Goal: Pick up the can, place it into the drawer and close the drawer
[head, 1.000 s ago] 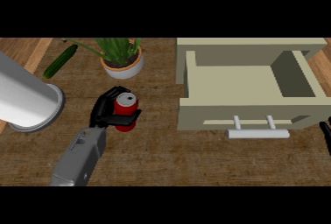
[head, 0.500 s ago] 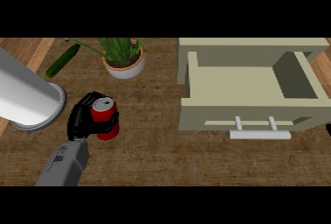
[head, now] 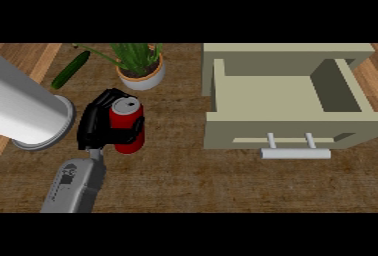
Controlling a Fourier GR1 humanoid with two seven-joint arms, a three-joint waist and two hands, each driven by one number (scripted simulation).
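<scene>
The red can (head: 128,126) with a silver top stands upright left of the middle of the counter. My left hand (head: 97,125) has its black fingers curled round the can from the left, the grey forearm (head: 75,185) running down to the lower edge. The beige drawer (head: 284,131) is pulled open at the right, its inside bare, with a pale bar handle (head: 295,153) on its front. The can is well left of the drawer. My right hand does not show.
A large grey cylinder (head: 26,112) lies at the far left, close to my left hand. A potted plant (head: 140,72) and a green cucumber (head: 70,70) sit behind the can. Bare wooden counter (head: 221,180) runs in front of the drawer.
My left hand has carried the can left, then a little back to the right and up, and the can looks nearer. The dark shape at the right edge has gone from view.
</scene>
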